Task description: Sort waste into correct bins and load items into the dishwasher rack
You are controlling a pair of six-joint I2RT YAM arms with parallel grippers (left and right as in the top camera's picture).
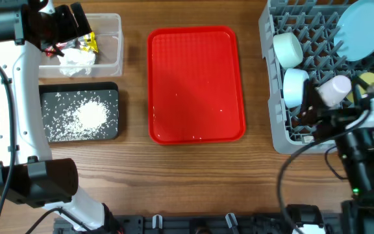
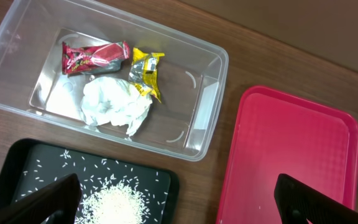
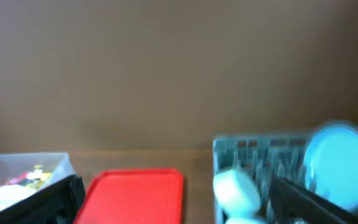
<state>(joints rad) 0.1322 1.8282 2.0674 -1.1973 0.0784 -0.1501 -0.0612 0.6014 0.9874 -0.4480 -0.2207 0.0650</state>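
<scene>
Wood-grain tabletop carries everything, with the flat red tray at its middle as the marker. The waste looks sorted. On the tray's left, at the far side, the clear tub holds the crumpled napkin, the red wrapper and the yellow wrapper. Nearer the robot on that same side, the black tray holds the heaped rice grains, kept apart from the dry rubbish. A few pale specks lie on the red tray.

Right of the red tray, the dishwasher rack has its pegs propping the blue plate on edge, two bowls on their sides, and the pink cup and yellow cup. Spoon and fork I cannot make out.

The left gripper hangs above the tub, jaws spread wide and empty. The right gripper, over the rack, is likewise wide apart with nothing between its fingers. I judge the task nearly finished.
</scene>
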